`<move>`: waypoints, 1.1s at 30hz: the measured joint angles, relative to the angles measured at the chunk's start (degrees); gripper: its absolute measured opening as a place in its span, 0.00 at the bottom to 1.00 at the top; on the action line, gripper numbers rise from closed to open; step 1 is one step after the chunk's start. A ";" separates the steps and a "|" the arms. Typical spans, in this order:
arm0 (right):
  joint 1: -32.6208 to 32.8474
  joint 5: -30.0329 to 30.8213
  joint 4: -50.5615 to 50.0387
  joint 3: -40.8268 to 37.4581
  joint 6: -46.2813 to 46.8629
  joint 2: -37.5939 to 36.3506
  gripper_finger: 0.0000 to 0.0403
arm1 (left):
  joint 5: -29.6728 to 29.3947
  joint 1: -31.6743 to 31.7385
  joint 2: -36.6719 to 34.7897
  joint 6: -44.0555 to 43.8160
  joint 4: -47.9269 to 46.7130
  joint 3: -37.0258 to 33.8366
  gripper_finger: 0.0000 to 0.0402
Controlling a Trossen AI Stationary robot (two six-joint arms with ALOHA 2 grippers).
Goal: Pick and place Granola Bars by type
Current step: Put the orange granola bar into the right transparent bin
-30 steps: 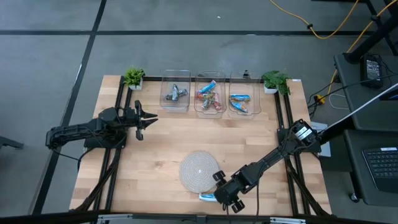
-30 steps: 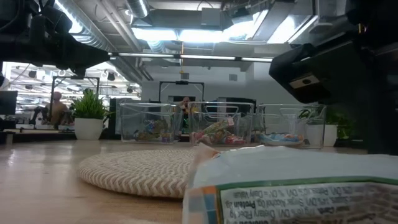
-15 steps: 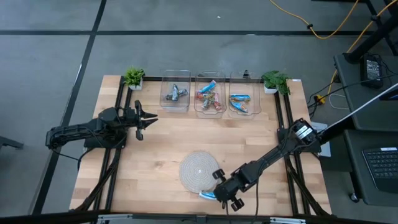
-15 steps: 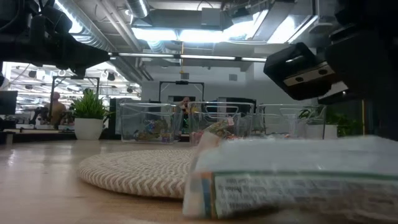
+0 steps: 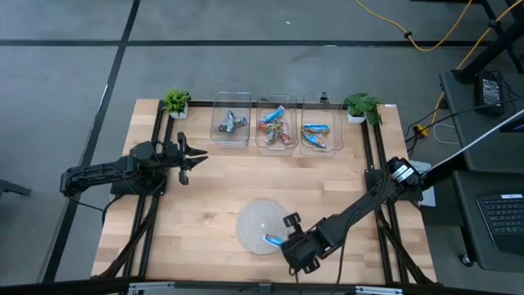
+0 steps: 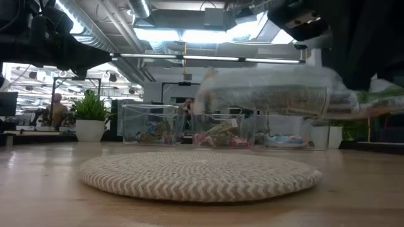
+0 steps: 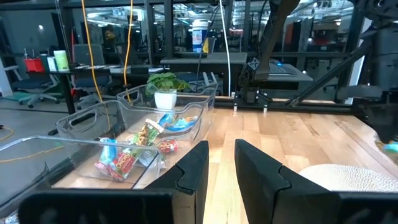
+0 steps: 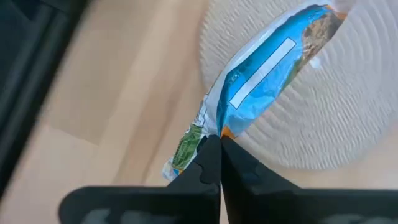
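A bright blue granola bar (image 8: 267,68) hangs in the air over the near edge of the round woven mat (image 5: 260,221), and my right gripper (image 5: 281,242) is shut on it. In the low view the bar (image 6: 271,94) floats roughly level above the mat (image 6: 196,173). Other bars lie in three clear bins at the table's far side: grey-blue ones (image 5: 231,123), red, green and orange ones (image 5: 276,127), and blue ones (image 5: 315,131). My left gripper (image 5: 196,156) waits at the table's left, level, open and holding nothing; its fingers show in its wrist view (image 7: 222,163). My right gripper pinches the bar between its two fingertips on one long edge of the wrapper (image 8: 219,127), close to the end with the green print (image 8: 183,154). The fingers come steeply from above, across the bar. The bar is lifted clear of the mat and table, sticking out past the fingertips.
Two small potted plants (image 5: 175,102) (image 5: 361,106) stand at the table's far corners, beside the row of bins. Bare wooden tabletop (image 5: 221,184) lies between the mat and the bins. Black frame rails run along the table's left and right sides.
My right gripper has risen from the table's near edge and tipped, taking the blue bar with it. The bar lay on the table beside the mat a second ago; now it hangs clear above the mat's near edge.
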 joint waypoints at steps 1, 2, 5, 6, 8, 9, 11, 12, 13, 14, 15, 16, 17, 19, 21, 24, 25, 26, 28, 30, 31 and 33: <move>0.00 0.63 -1.01 0.08 1.04 0.00 0.01 | -0.01 0.00 0.01 0.00 -0.01 0.01 0.18; -0.02 1.12 -2.31 0.18 1.60 0.00 0.01 | 0.00 0.00 0.00 0.00 -0.02 0.00 0.18; -0.34 1.50 -5.89 0.29 4.09 0.00 0.01 | -0.01 0.00 0.00 0.00 -0.02 0.00 0.18; -0.47 2.36 -7.46 0.30 4.86 0.00 0.01 | 0.00 -0.01 0.00 0.00 -0.02 0.01 0.18; -0.82 4.44 -11.47 0.30 6.23 0.00 0.01 | 0.00 -0.01 0.01 0.00 -0.02 0.00 0.18; -1.07 5.37 -13.91 0.30 7.04 -0.02 0.01 | 0.00 0.00 0.01 -0.01 -0.01 0.00 0.18; -1.64 7.09 -18.51 0.30 8.61 -0.37 0.01 | 0.00 -0.01 0.02 0.00 -0.02 0.00 0.18; -1.96 7.84 -20.17 0.30 9.14 -0.80 0.01 | 0.00 0.01 0.02 0.00 -0.02 0.02 0.18; -2.33 8.62 -21.58 0.30 9.94 -1.50 0.01 | 0.00 0.00 0.01 0.00 -0.02 0.00 0.18; -2.69 9.43 -22.89 0.30 10.40 -2.39 0.01 | -0.02 -0.01 0.00 0.00 -0.02 0.00 0.18; -3.06 10.10 -23.77 0.30 10.73 -3.47 0.01 | 0.00 -0.01 0.00 -0.01 -0.02 0.01 0.18; -3.43 10.64 -24.22 0.30 10.94 -4.64 0.01 | 0.00 0.01 0.02 0.00 -0.02 0.01 0.18; -3.82 11.26 -24.34 0.30 10.92 -6.09 0.01 | -0.02 0.00 0.00 0.00 -0.01 0.00 0.18; -4.48 12.90 -24.49 -0.01 10.22 -9.50 0.01 | 0.00 -0.01 0.00 0.00 0.00 0.00 0.18; -5.49 14.51 -24.40 -1.46 9.72 -14.06 0.01 | -0.01 0.01 0.01 0.00 -0.01 0.00 0.18; -8.49 16.03 -24.63 -5.45 10.32 -22.24 0.01 | 0.00 -0.01 0.02 0.00 -0.01 0.02 0.18; -9.85 16.76 -24.83 -7.07 10.58 -25.29 0.01 | 0.00 -0.01 0.02 0.00 0.01 0.02 0.18; -11.32 17.56 -25.26 -8.72 11.56 -28.33 0.01 | 0.00 -0.01 0.00 -0.02 -0.02 0.01 0.18; -14.90 18.79 -26.37 -11.87 14.23 -34.34 0.01 | -0.01 0.00 0.00 -0.01 -0.02 0.00 0.18; -18.58 20.00 -26.81 -14.89 16.49 -39.76 0.01 | 0.00 0.00 0.02 -0.01 0.00 0.00 0.18; -20.46 20.39 -26.83 -16.19 17.17 -42.34 0.01 | 0.00 0.01 0.00 0.00 -0.02 0.00 0.18; -24.25 20.57 -26.65 -17.96 17.69 -46.66 0.01 | 0.00 0.01 0.00 0.00 0.01 0.02 0.18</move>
